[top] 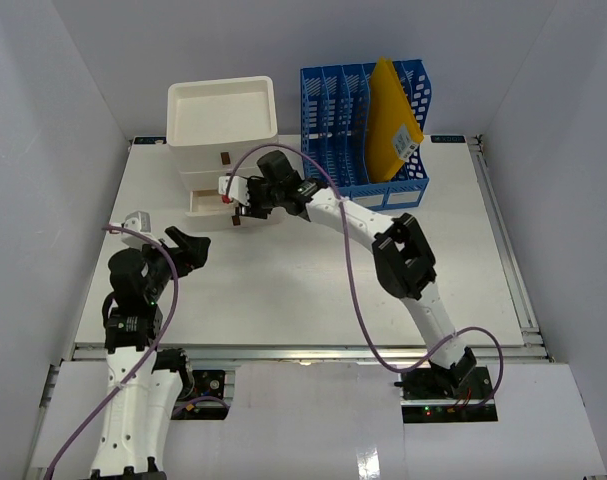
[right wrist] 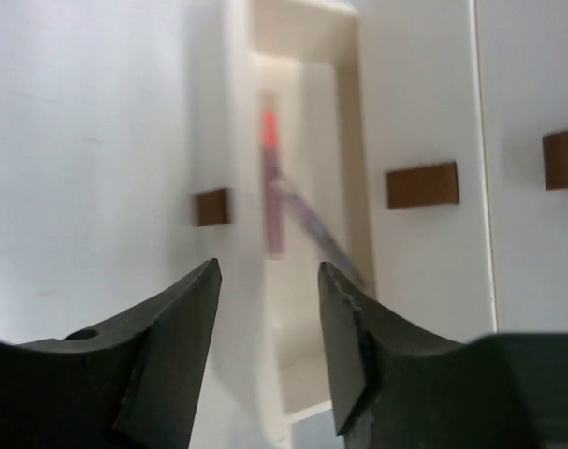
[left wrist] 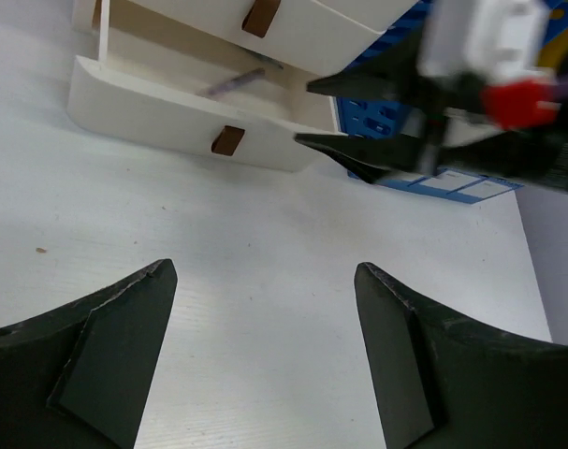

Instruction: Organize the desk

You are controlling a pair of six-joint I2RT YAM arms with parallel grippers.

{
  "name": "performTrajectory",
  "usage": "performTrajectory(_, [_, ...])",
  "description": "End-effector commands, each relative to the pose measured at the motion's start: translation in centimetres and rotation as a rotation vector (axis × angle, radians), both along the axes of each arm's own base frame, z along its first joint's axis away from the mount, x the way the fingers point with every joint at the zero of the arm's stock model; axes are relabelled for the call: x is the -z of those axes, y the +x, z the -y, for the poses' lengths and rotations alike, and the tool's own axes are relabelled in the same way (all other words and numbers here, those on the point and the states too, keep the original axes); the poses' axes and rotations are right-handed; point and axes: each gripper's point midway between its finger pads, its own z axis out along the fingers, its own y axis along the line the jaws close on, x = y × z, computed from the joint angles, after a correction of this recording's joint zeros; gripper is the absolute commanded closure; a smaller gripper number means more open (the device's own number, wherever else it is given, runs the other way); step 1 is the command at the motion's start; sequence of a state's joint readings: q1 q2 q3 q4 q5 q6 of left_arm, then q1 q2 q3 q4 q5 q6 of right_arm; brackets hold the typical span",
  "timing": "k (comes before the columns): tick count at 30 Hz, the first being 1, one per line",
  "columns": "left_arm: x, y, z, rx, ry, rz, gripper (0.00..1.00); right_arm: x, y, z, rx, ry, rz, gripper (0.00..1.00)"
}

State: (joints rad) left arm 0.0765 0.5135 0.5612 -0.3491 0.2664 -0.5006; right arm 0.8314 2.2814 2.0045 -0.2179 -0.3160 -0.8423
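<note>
**Two claws hang open over a white worktop, one at a pulled-out drawer**

The worktop (top: 313, 290) fills the middle of the overhead view. It is a large, flat, white rectangle with a silver rail (top: 303, 349) along its lower edge, and much of its centre and right is bare. The right claw (top: 235, 207) hovers over the upper centre of the worktop, its fingers apart with nothing between them. It sits just in front of the bottom drawer (top: 203, 203), which is pulled out of a white drawer unit (top: 223, 125). The left claw (top: 190, 248) hangs high over the left part of the worktop, spread wide and empty. It faces the same drawer, near the right claw but not touching it.

Its wrist camera shows the worktop as finely ribbed white sheet, with one small brown speck (left wrist: 41, 250) at the left of that frame.

The drawer unit stands at the worktop's upper edge, left of centre, and is topped by an open tray. In the right wrist view a brown handle (right wrist: 212, 207) marks the open drawer's front. Inside lie two slim, pen-like items (right wrist: 274, 187), one purplish and one red-tipped, both blurred.

Just right of the unit stands a blue file rack (top: 353, 120), with a yellow envelope (top: 391, 125) leaning in one slot.
</note>
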Motion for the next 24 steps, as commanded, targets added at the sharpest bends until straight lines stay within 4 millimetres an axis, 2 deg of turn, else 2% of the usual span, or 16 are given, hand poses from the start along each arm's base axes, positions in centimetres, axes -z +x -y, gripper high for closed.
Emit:
performTrajectory(1, [3.8,0.8,1.8,-0.005,-0.255,-0.123,0.22,-7.6,-9.0,3.0,-0.3,0.141,-0.18,0.51])
performTrajectory(3, [6.7,1.0,3.3,0.0,-0.45,-0.217,0.32,-9.2,-12.2,5.6,-0.365,0.174,-0.234,0.54])
performTrajectory(5, [8.7,0.9,3.8,-0.033,-0.573,-0.295,0.41,-9.1,-14.9,8.3,-0.386,0.178,-0.284,0.58])
performTrajectory(8, [9.9,2.4,3.8,-0.069,-0.636,-0.327,0.43,-8.3,-17.9,12.0,-0.378,0.176,-0.339,0.63])
performTrajectory(11, [11.0,3.6,3.4,-0.139,-0.666,-0.364,0.48,-7.2,-19.8,16.4,-0.334,0.194,-0.393,0.66])
performTrajectory(12, [11.7,4.0,3.1,-0.176,-0.665,-0.379,0.5,-8.2,-19.8,17.6,-0.324,0.23,-0.391,0.68])
performTrajectory(16, [13.4,6.0,2.0,-0.292,-0.687,-0.4,0.58,-7.4,-19.7,21.4,-0.249,0.314,-0.439,0.73])
performTrajectory(18, [13.8,7.3,1.7,-0.329,-0.695,-0.41,0.62,-6.8,-19.8,22.6,-0.225,0.328,-0.458,0.75])
performTrajectory(20, [14.8,8.5,1.3,-0.372,-0.705,-0.422,0.63,-7.2,-19.8,23.8,-0.208,0.365,-0.472,0.76])
performTrajectory(21, [14.9,9.0,1.3,-0.379,-0.711,-0.422,0.65,-6.8,-20.0,24.2,-0.201,0.377,-0.486,0.77])
performTrajectory(22, [15.0,9.7,2.0,-0.376,-0.71,-0.43,0.67,-7.4,-19.8,24.6,-0.197,0.398,-0.461,0.77])
performTrajectory(24, [15.0,11.2,2.2,-0.388,-0.705,-0.429,0.67,-7.4,-19.7,25.3,-0.181,0.409,-0.442,0.77])
